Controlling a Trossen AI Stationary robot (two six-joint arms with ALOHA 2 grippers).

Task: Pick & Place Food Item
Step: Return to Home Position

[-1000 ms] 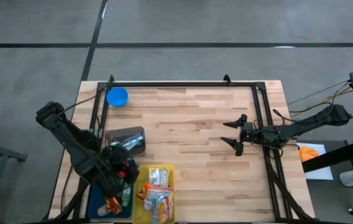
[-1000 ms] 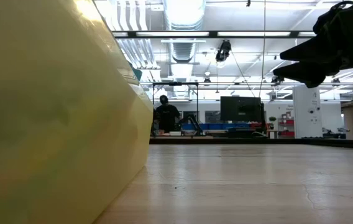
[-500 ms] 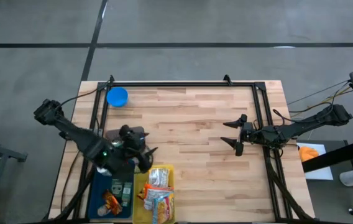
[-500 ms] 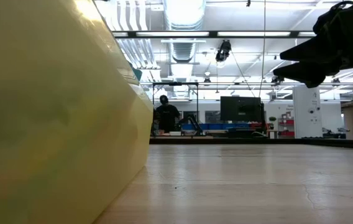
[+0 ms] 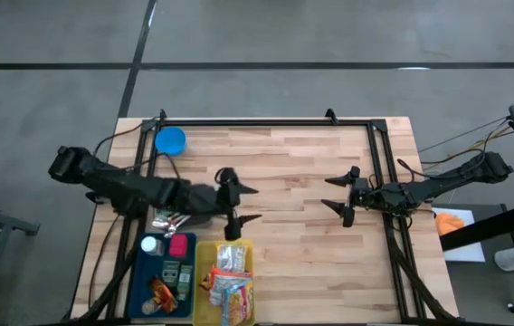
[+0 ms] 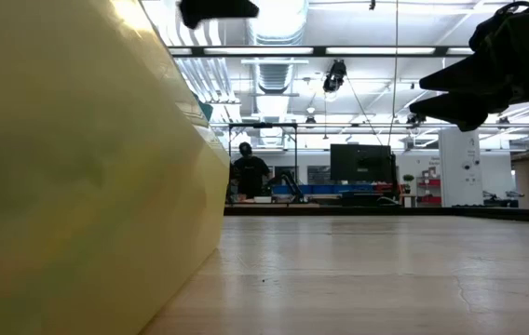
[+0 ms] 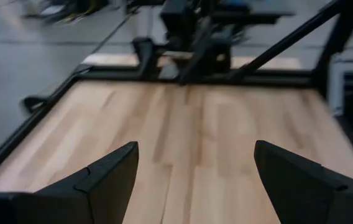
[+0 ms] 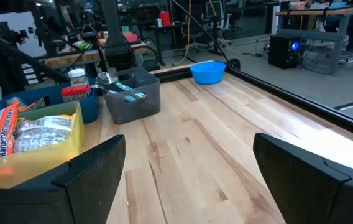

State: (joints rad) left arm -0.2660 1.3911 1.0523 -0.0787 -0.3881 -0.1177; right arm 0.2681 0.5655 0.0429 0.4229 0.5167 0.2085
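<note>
The food items are snack packets (image 5: 231,276) lying in a yellow bin (image 5: 201,299) at the table's near edge; they show again (image 8: 5,130) in the right wrist view. My left gripper (image 5: 252,205) hovers open just beyond the bin's far end, over bare wood, nothing between its fingers (image 7: 111,171). My right gripper (image 5: 334,194) waits open at the table's right, pointing left, its fingers also holding nothing.
A blue bin (image 5: 145,285) with small jars and packets stands left of the yellow bin. A grey bin (image 8: 130,93) of utensils sits beyond it, partly under my left arm. A blue bowl (image 5: 170,140) rests at the far left. The table's middle (image 5: 293,163) is bare wood.
My left gripper has swung from above the blue bin toward the table's right and far side, out past the yellow bin's far end. Its wrist has rolled and tipped up from pointing down to nearly level. It has stayed open and carries nothing.
</note>
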